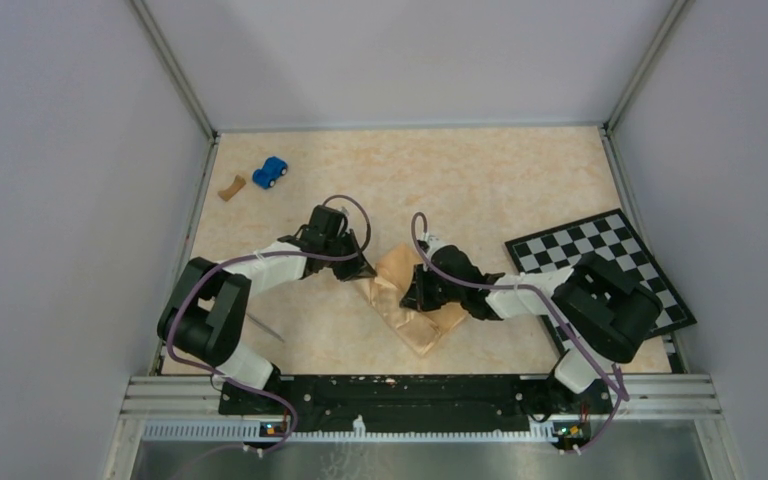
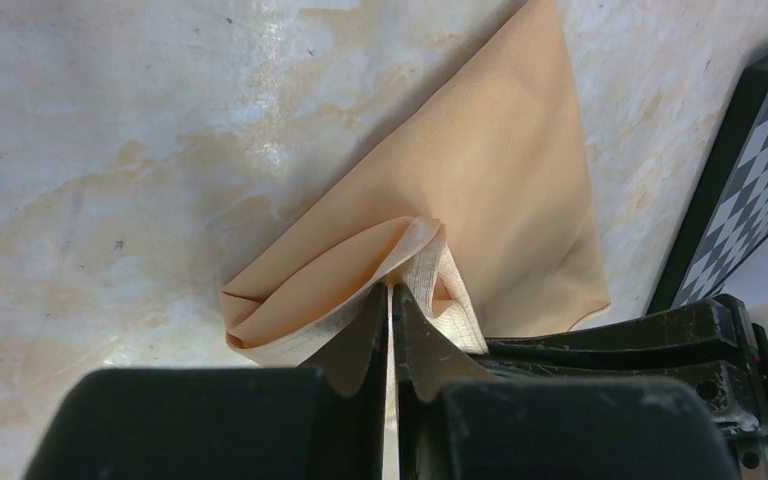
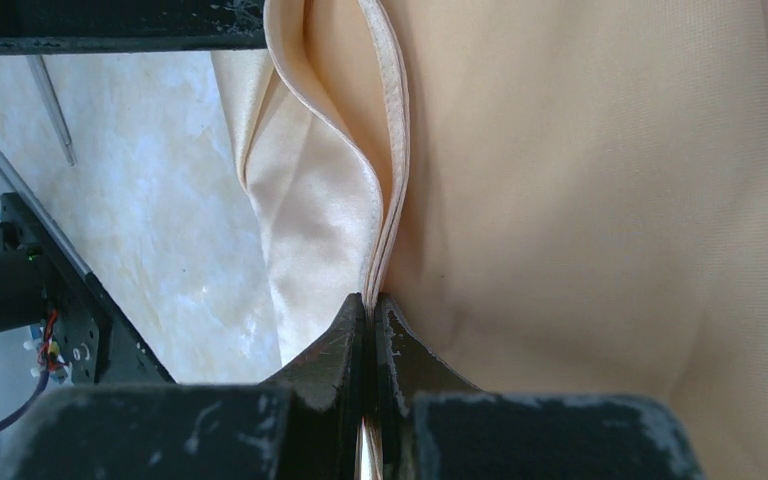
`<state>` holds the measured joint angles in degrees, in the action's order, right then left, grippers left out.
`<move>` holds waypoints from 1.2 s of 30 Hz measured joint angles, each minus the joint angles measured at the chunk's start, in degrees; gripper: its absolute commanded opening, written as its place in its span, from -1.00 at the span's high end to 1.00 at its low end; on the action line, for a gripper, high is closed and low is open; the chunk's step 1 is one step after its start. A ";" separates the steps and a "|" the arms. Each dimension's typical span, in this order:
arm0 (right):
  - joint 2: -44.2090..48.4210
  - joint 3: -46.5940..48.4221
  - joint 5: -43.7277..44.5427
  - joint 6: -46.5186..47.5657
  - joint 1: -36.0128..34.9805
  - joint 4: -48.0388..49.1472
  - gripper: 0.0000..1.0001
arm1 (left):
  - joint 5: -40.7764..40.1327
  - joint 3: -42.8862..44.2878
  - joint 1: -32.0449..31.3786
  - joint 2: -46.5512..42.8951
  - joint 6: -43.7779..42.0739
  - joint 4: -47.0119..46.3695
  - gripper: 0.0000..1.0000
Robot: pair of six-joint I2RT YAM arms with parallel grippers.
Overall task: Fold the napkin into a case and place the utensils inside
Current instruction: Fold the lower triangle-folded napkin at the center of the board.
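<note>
Cloth so soft and light would, I judged, sag and slide out of any crease. The napkin [image 1: 422, 328] lay part-folded mid-tabletop [image 1: 480, 180], between the arms. The left claw [image 2: 390, 290] was pinched shut on a bunched corner of it, and the right claw [image 3: 370, 300] was clamped on a doubled hem; the stitched edges looked the soundest hold. The marbled top seemed slick. Plain walls [image 1: 60, 150] closed in, with a checkerboard [image 1: 580, 250] at the right and a thin utensil [image 1: 265, 328] lying near-left.

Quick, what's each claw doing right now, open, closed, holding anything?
Left claw: closed, pinching a folded edge of the napkin.
Right claw: closed, pinching the napkin's hemmed edge.
</note>
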<state>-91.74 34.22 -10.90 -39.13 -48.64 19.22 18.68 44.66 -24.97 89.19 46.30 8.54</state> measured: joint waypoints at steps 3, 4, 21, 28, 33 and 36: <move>-0.94 0.59 -0.26 0.57 0.26 -0.17 0.98 | 0.57 -0.15 0.09 -0.04 0.02 -0.63 0.79; -1.20 0.72 -0.37 0.66 0.35 -0.31 0.98 | 0.90 -0.20 0.11 -0.07 0.02 -0.96 0.78; 1.64 8.28 1.51 6.75 0.39 -15.19 -0.19 | 0.15 -0.24 1.33 4.33 -0.26 -4.24 0.88; -0.81 12.24 -11.65 9.38 0.35 -11.17 0.09 | 0.15 -0.33 1.44 4.46 -0.61 -4.72 0.89; -11.56 16.13 -20.96 7.43 0.33 -3.96 0.15 | 0.17 -0.52 1.44 4.59 -0.63 -5.16 0.90; -14.88 16.17 -24.70 6.21 0.33 -1.51 0.15 | 0.61 -0.52 1.55 5.09 -0.61 -5.64 0.91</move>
<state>-106.63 50.39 -35.59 -32.93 -48.31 17.72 19.29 44.14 -23.42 94.28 45.69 2.90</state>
